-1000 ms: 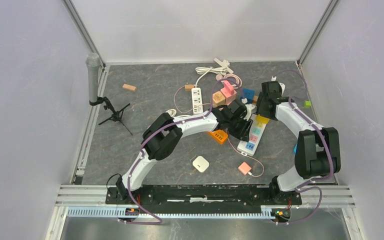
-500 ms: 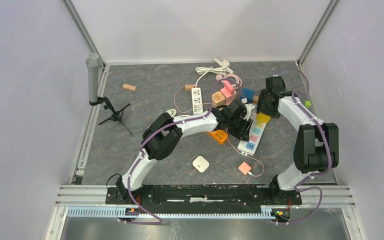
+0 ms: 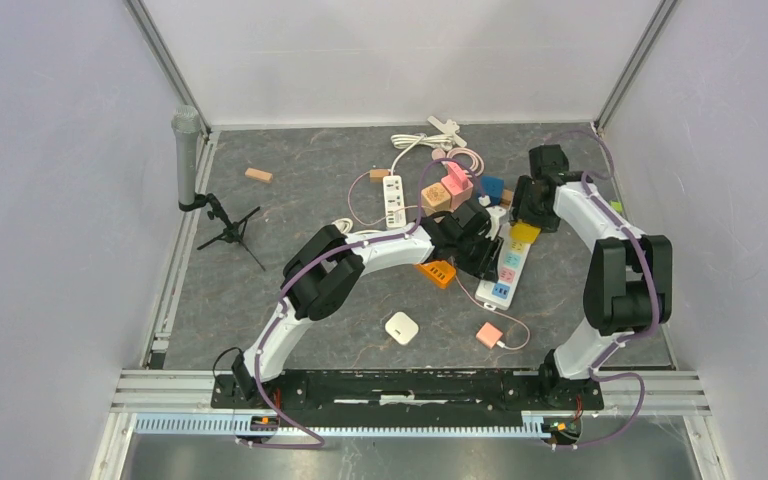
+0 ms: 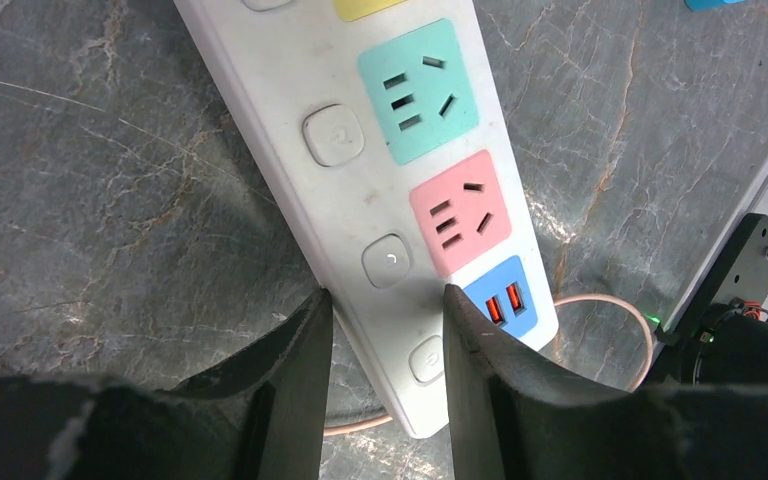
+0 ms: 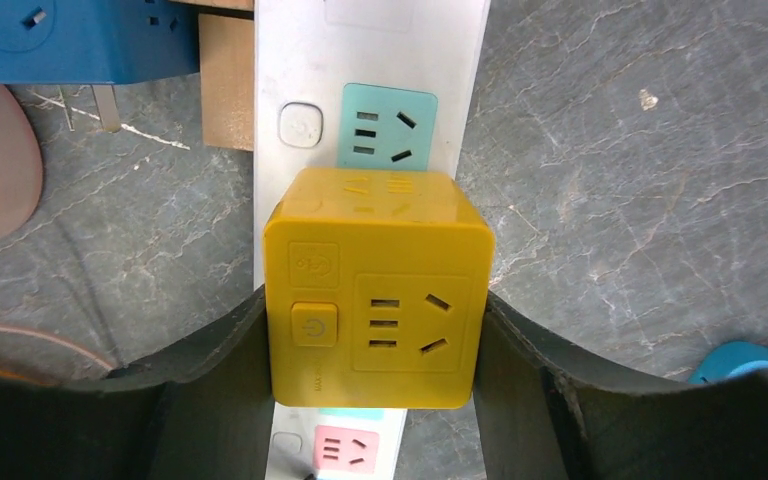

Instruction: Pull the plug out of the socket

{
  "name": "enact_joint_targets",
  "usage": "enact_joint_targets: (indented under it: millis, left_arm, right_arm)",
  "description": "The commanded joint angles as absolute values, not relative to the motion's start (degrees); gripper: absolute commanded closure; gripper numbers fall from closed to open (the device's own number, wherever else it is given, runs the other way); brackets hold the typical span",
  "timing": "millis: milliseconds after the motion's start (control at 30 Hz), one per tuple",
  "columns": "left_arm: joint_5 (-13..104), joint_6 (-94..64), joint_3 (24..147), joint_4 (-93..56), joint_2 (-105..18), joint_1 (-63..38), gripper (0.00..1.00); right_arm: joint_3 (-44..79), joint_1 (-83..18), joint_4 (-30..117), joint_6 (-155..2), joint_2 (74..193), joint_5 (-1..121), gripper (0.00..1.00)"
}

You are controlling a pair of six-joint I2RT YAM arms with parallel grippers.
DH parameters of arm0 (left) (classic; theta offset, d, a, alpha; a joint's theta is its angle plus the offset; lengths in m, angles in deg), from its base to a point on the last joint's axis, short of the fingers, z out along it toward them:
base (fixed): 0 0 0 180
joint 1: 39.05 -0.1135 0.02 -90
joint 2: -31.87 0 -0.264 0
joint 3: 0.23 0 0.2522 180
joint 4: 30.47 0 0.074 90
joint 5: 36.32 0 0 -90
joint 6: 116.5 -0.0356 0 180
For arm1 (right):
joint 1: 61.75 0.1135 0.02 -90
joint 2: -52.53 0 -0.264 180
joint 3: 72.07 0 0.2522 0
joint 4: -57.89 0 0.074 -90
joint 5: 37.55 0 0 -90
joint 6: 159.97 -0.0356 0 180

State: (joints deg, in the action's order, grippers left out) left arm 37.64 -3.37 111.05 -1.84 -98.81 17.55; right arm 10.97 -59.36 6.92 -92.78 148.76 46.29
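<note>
A white power strip (image 3: pixel 507 272) with coloured sockets lies slantwise at mid-table. A yellow cube plug (image 3: pixel 525 233) sits on its far half. In the right wrist view the yellow cube plug (image 5: pixel 380 290) fills the middle, and my right gripper (image 5: pixel 375 310) is shut on its two sides; the strip (image 5: pixel 370 40) shows above and below it. I cannot tell whether the cube has left its socket. My left gripper (image 4: pixel 387 305) is shut on the strip's near end (image 4: pixel 290 80), one finger beside its edge, the other on top by the blue USB ports (image 4: pixel 500 305).
An orange block (image 3: pixel 438 272), a white square adapter (image 3: pixel 401 327) and a pink adapter (image 3: pixel 489 335) with cable lie near the strip. Behind it are a blue cube (image 3: pixel 496 188), a pink cube (image 3: pixel 457 180) and a small white strip (image 3: pixel 393 200). A microphone stand (image 3: pixel 188 160) stands far left.
My right wrist has swung toward the far side of the table while holding the yellow cube. The cube and strip have barely shifted. The left arm stays on the strip.
</note>
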Motion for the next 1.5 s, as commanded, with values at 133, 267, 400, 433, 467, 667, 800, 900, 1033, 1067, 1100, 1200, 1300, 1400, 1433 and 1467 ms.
enact_joint_targets:
  millis: [133,267,400,433,467,667,800,900,1033,1067,1100,1200,1300,1400,1433,1467]
  left_arm:
    - [45.4,-8.2,105.7,11.5,-108.4,18.1,0.61]
    - [46.1,-8.1,105.1,11.5,-108.6,18.1,0.61]
    - [46.2,-8.1,105.0,11.5,-108.4,18.1,0.61]
    - [46.3,-8.0,105.1,11.5,-108.4,18.1,0.61]
    - [46.3,-8.1,105.3,11.5,-108.3,18.1,0.61]
    - [44.7,-9.2,107.1,14.0,-108.2,16.9,0.6]
    - [44.4,-9.0,107.4,14.0,-108.7,16.3,0.6]
    - [43.5,-8.8,107.9,14.0,-109.0,16.4,0.6]
    - [43.1,-8.8,108.2,14.0,-109.3,16.4,0.6]
    - [42.9,-8.7,108.1,13.9,-109.4,16.3,0.59]
    - [42.8,-8.7,108.0,14.0,-109.5,16.4,0.6]
    - [42.4,-8.7,107.9,14.0,-109.7,16.3,0.59]
    - [42.4,-8.8,108.0,14.0,-109.7,16.3,0.59]
    - [42.5,-8.9,107.7,14.0,-109.6,16.3,0.59]
    - [42.5,-9.0,107.7,14.0,-109.6,16.4,0.59]
    - [42.5,-9.0,107.6,14.0,-109.6,16.3,0.59]
  right_arm:
    - [12.4,-53.6,10.1,-87.6,145.5,41.5,1.0]
    - [14.7,-59.2,9.8,-89.5,145.8,54.0,1.0]
    - [18.3,-60.6,7.8,-90.2,147.0,57.5,1.0]
    - [18.3,-60.5,8.2,-89.9,147.0,58.5,1.0]
    - [17.5,-60.2,9.4,-89.5,146.4,58.6,1.0]
    - [19.0,-60.0,9.2,-88.0,143.4,56.4,1.0]
    - [21.0,-59.8,8.3,-87.2,143.1,52.9,1.0]
    - [19.5,-57.3,8.4,-85.0,142.9,48.1,1.0]
    - [14.5,-53.9,7.9,-86.4,142.6,44.4,1.0]
    - [13.4,-53.7,8.0,-87.1,142.3,43.3,1.0]
    - [12.5,-53.6,7.9,-87.5,142.2,42.0,1.0]
    - [11.4,-53.7,7.9,-87.7,142.1,39.0,1.0]
    - [11.7,-55.8,8.0,-87.5,143.3,43.0,1.0]
    - [13.5,-59.2,8.6,-87.7,144.2,50.3,1.0]
    - [14.4,-60.5,8.7,-87.9,144.4,52.1,1.0]
    - [15.3,-61.4,9.0,-88.3,144.6,55.6,1.0]
